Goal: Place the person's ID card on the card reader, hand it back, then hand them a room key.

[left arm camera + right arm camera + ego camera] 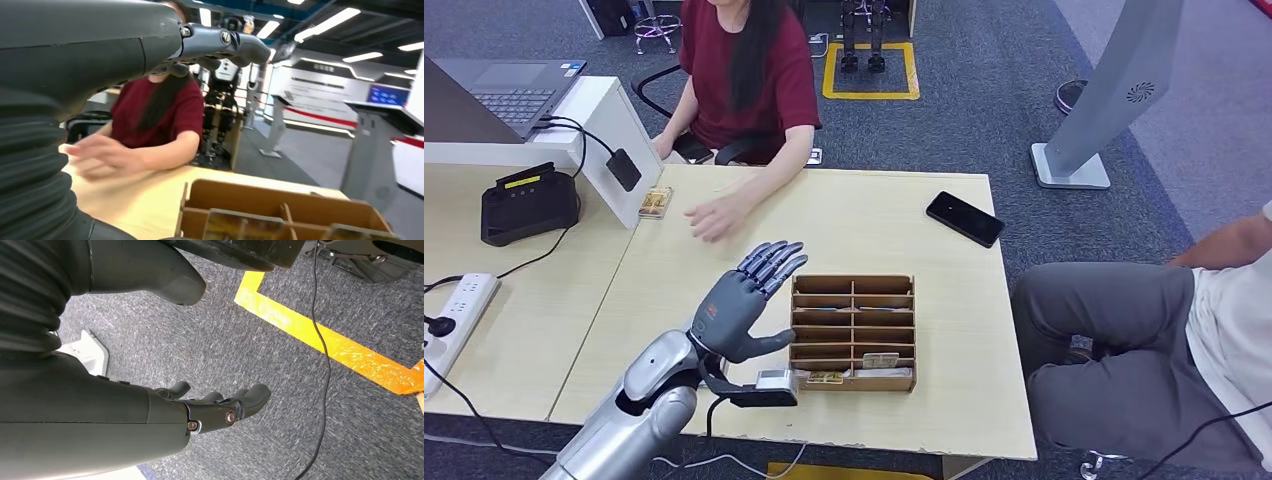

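Note:
My left hand (742, 303) hovers over the pale table (674, 290) with its fingers stretched out and nothing in it, just left of the wooden card box (854, 331). Room key cards (827, 377) lie in the box's near compartments. Across the table sits a person in a red shirt (749, 80), whose hand (717, 216) moves above the table beyond mine and looks blurred. A black card reader (528, 201) stands at the far left. A small card (656, 203) lies by the white partition. My right hand (215, 407) hangs empty over the carpet, fingers loosely apart.
A black phone (964, 218) lies on the table's far right. A power strip (454, 318) and cables sit on the left desk, a laptop (509, 95) behind the partition. A second person in grey trousers (1114, 340) sits close at the right.

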Motion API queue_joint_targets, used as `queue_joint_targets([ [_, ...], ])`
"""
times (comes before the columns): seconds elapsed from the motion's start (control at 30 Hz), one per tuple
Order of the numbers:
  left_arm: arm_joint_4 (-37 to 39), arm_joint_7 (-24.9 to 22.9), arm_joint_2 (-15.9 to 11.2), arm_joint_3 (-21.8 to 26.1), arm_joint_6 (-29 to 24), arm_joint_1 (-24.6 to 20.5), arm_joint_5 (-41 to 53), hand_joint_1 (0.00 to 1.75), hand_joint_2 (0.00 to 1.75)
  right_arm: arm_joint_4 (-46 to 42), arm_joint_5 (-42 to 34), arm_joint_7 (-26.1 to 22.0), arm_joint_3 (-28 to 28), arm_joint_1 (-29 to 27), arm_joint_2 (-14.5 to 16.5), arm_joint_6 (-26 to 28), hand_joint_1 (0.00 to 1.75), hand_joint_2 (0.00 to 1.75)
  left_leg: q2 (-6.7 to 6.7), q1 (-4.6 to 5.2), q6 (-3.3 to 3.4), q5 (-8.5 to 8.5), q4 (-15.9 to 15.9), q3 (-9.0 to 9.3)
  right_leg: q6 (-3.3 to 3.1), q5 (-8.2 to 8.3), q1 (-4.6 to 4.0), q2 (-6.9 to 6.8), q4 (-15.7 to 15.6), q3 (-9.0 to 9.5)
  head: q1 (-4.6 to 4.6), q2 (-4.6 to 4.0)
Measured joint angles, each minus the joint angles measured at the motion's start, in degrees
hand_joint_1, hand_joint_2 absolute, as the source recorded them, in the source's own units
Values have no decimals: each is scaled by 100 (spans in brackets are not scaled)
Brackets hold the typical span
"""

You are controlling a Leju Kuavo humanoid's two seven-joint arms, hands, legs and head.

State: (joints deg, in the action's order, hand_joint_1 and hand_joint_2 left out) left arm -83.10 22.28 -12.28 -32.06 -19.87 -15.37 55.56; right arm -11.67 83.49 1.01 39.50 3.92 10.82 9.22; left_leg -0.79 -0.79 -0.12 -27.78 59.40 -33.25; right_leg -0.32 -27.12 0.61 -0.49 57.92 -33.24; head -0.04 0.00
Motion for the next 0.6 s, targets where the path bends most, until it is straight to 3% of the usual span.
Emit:
queue_joint_targets([
  [0.27,-783,758,-621,29,708,535,-993,0,175,0,9,-18,26,-4,-3,-32,0,175,-1,-1,-1,-1,-1,-1,-1,-4,-1,0,1,-4,-1,-1],
  [0.6,-1434,1206,-1040,192,1180,1090,-1405,0,175,0,100,-42,95,-4,-6,-40,0,175,-1,0,-1,-1,-1,-2,-1,-3,0,1,0,-3,1,0],
])
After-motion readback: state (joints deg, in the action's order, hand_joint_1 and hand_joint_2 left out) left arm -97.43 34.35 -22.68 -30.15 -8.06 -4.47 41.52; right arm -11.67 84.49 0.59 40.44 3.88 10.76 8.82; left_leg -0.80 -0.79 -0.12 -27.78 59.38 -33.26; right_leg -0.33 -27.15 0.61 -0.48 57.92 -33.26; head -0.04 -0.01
